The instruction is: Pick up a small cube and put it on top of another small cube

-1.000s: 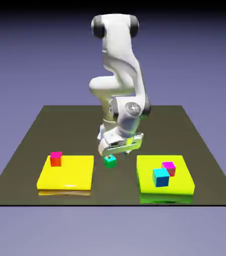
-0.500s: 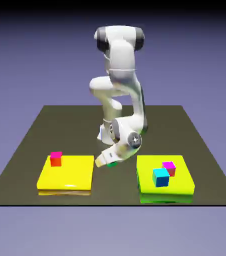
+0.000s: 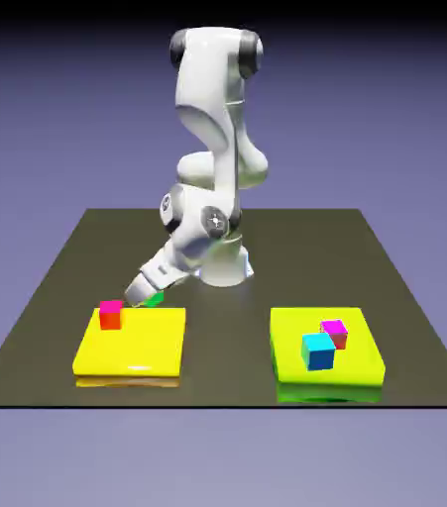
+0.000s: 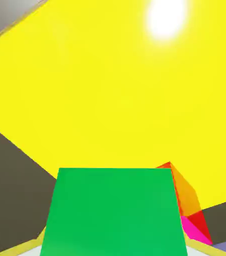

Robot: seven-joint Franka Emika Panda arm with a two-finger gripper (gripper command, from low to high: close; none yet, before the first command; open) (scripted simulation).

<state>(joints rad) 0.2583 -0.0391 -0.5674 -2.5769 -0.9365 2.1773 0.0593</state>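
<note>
Exterior view: raised, distant, the whole table (image 3: 58,287) mid-frame; hand view: close along the gripper, green cube (image 4: 112,212) filling bottom centre; both share the yellow pad (image 3: 143,342) and orange-red cube (image 3: 111,315).

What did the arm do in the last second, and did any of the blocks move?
The gripper closed on the tiny green cube, which had sat on the dark table between the two pads, lifted it and swung it toward the exterior view's left. It now hangs beside the magenta-topped orange cube on the yellow pad. That cube, the cyan cube and the crimson-sided cube stayed put.
</note>
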